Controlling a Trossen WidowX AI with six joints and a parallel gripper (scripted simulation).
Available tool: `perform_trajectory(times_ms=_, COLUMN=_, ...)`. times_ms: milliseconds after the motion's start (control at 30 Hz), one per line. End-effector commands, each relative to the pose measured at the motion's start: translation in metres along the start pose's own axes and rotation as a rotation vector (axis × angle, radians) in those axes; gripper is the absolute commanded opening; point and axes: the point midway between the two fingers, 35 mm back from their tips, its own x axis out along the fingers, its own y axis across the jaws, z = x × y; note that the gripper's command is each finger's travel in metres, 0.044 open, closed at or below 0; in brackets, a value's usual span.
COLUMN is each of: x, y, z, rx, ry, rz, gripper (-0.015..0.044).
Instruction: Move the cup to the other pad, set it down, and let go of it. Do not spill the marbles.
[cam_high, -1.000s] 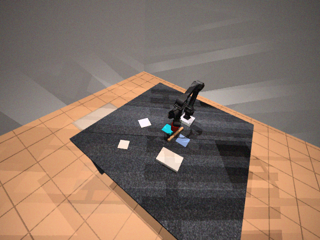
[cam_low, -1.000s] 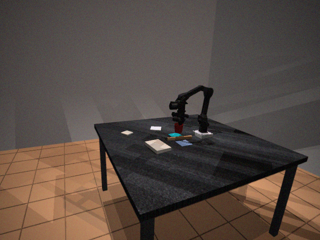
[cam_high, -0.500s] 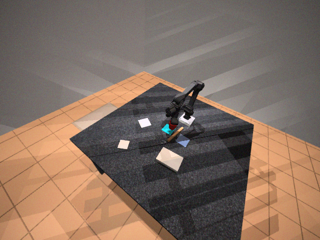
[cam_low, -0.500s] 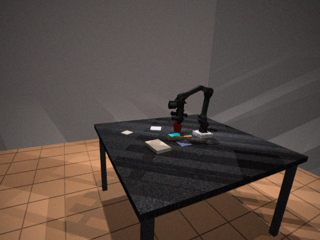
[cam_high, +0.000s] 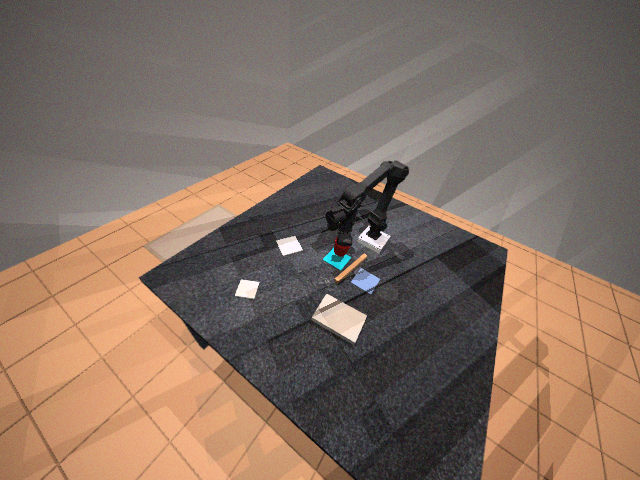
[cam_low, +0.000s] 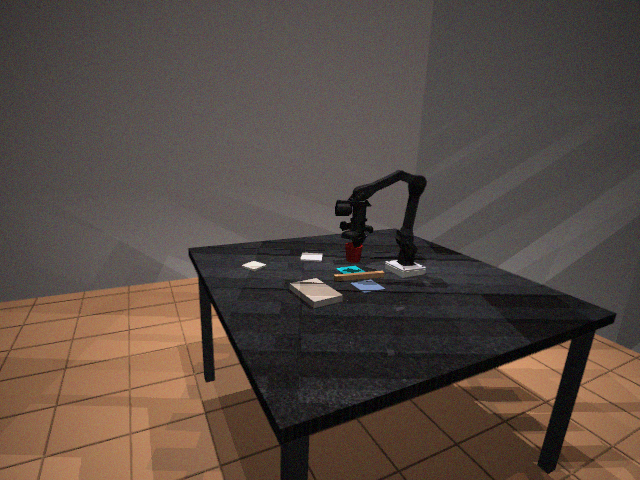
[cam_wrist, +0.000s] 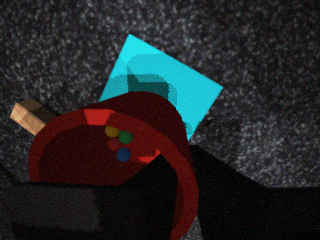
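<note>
The red cup (cam_high: 341, 249) (cam_low: 354, 253) (cam_wrist: 150, 106) hangs in the air over or near the cyan pad (cam_high: 338, 265) (cam_low: 342, 269) (cam_wrist: 200, 90), with a gap under it in the exterior view. My gripper (cam_high: 343, 241) (cam_low: 355, 243) (cam_wrist: 183, 152) is shut on the cup's wall, one finger inside and one outside. In the wrist view a yellow marble (cam_wrist: 111, 131), a green marble (cam_wrist: 125, 137), a red marble (cam_wrist: 114, 144) and a blue marble (cam_wrist: 123, 154) lie in the cup. The inner finger hides part of the inside. The blue pad (cam_high: 370, 281) (cam_low: 368, 285) holds nothing.
A wooden bar (cam_high: 351, 268) (cam_low: 359, 275) (cam_wrist: 25, 117) lies between the two pads. A beige block (cam_high: 341, 317) (cam_low: 316, 291) lies beyond the blue pad. Two white squares, one nearer (cam_high: 289, 245) (cam_low: 311, 256) and one farther (cam_high: 247, 288) (cam_low: 253, 265) from the arm, lie to the left.
</note>
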Motion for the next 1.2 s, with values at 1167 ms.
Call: perform_trajectory(times_ms=1167, x=0.046, y=-0.006, z=0.005, rx=-0.004, ry=-0.002, rz=-0.005, gripper=0.0000)
